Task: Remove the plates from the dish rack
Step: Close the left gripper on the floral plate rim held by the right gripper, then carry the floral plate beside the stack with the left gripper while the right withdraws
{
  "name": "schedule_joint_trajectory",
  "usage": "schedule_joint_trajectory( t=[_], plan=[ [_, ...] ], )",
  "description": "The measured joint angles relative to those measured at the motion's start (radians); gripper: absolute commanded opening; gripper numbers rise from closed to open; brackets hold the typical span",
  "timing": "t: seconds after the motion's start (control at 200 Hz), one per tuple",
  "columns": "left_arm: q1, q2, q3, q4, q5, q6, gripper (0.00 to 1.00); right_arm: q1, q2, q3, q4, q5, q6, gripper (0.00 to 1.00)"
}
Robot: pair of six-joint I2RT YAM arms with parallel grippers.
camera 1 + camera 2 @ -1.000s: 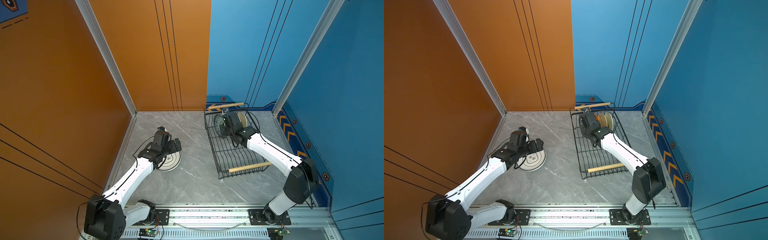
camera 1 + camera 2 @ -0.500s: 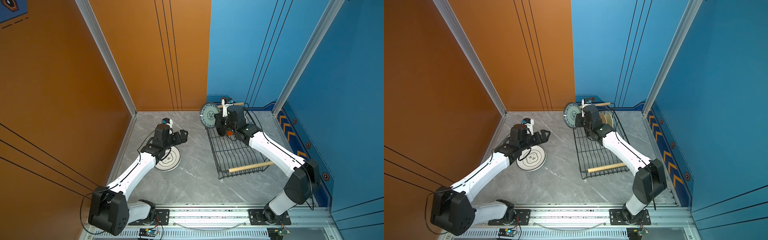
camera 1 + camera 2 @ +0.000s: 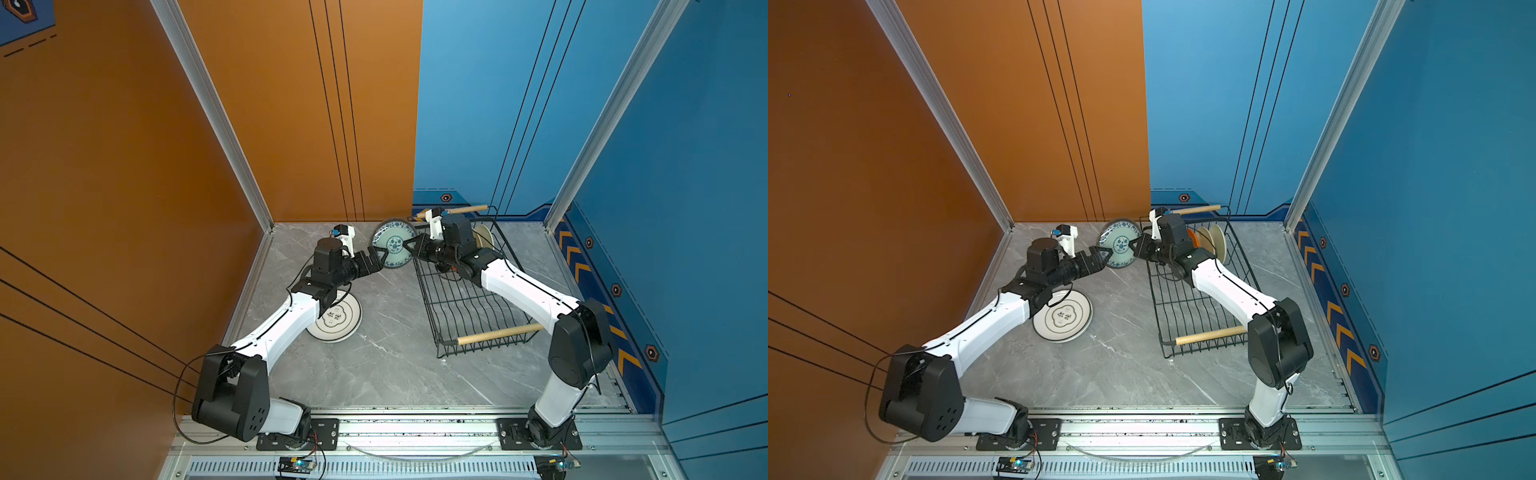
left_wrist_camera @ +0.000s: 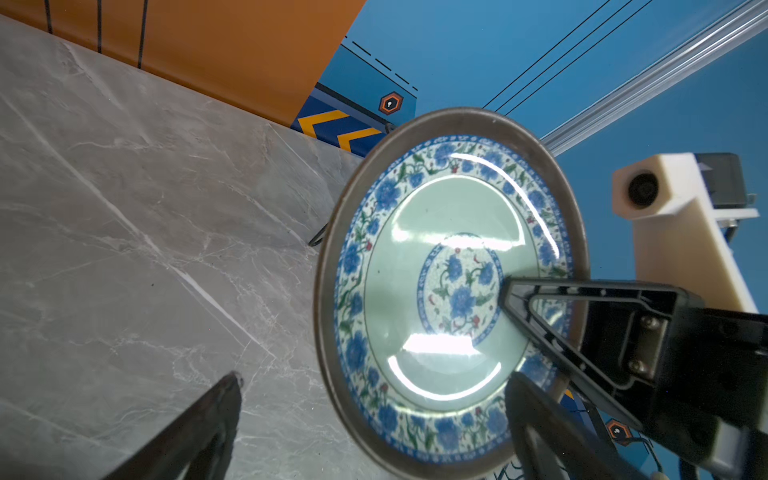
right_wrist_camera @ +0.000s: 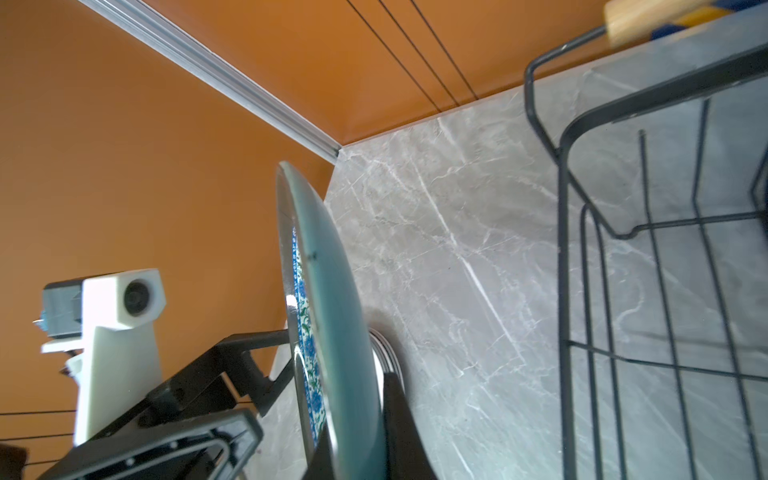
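glossy round teal plate (image 4: 407,291) clamped in right hand (image 3: 409,247); left hand (image 3: 1102,254) spread wide, perhaps touching

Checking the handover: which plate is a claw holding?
The teal-patterned plate, upright in the right claw; the white plate lies flat on the table, others stand in the dish rack.

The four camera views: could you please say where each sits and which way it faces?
Top views: mounted high, looking down at table, dish rack, left arm and right arm entire.
Left wrist: on the left arm, facing the teal-patterned plate front-on; open left claw shows.
Right wrist: on the right arm, seeing that plate edge-on; right claw shut on it.
Shared: both wrist views show the plate and the opposite wrist camera.
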Motion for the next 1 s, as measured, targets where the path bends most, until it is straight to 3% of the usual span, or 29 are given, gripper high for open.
schedule_joint_trajectory(
  t=[0.185, 0.416, 0.571, 0.696, 0.906, 1.001],
  plan=[
    [0.007, 0.04, 0.0, 0.045, 0.04, -0.034, 0.87, -0.008, 0.029, -0.015, 0.12, -0.116, 0.111, 0.0],
    [0.014, 0.044, 0.0, 0.086, 0.076, -0.071, 0.49, -0.008, 0.05, -0.033, 0.143, -0.163, 0.15, 0.01],
    [0.027, 0.044, 0.0, 0.097, 0.099, -0.087, 0.32, -0.014, 0.052, -0.033, 0.153, -0.178, 0.159, 0.06],
    [0.042, 0.043, 0.0, 0.123, 0.126, -0.121, 0.18, -0.027, 0.053, -0.033, 0.158, -0.182, 0.163, 0.17],
    [0.05, 0.041, 0.0, 0.144, 0.139, -0.135, 0.04, -0.029, 0.073, -0.034, 0.156, -0.173, 0.151, 0.3],
    [0.05, 0.041, 0.0, 0.142, 0.14, -0.133, 0.0, -0.024, 0.083, -0.034, 0.155, -0.174, 0.143, 0.45]
  ],
)
